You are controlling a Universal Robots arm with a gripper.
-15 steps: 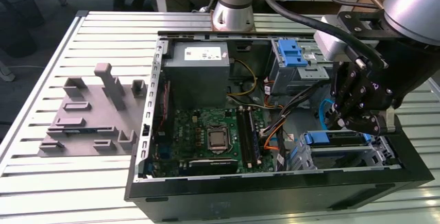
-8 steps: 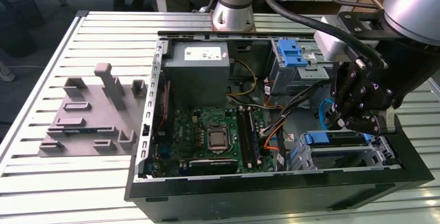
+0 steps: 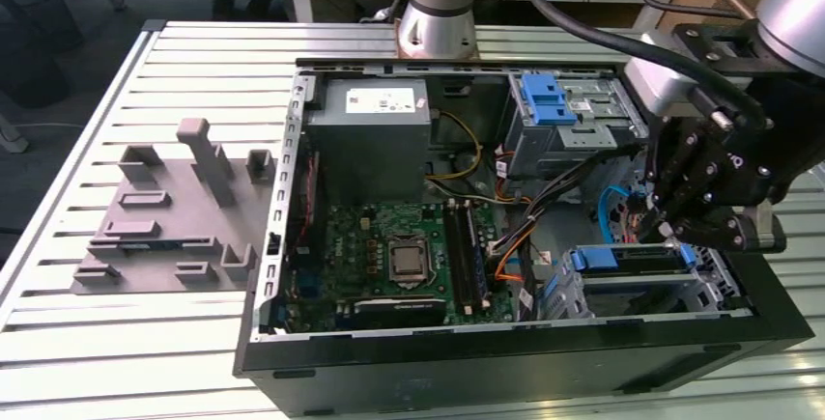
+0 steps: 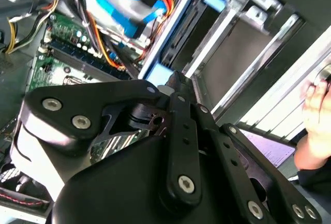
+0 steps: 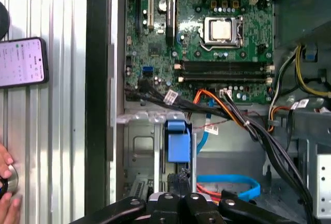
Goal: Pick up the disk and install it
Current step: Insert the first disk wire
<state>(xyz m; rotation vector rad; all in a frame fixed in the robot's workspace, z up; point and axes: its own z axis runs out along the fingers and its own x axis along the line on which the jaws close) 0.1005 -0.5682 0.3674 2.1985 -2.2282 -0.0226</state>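
Hand (image 3: 706,232), lower right of the exterior view, over disk (image 3: 628,259); gripper shut; disk prob. stiff, heavy, fragile; hold by edges.

hand (image 3: 702,232) fingertips hidden by its body; phone (image 5: 20,62) cut by edge

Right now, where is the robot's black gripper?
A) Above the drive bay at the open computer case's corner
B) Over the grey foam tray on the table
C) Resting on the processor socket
A: in the exterior view the gripper hangs right over the blue-bracketed disk in its bay.
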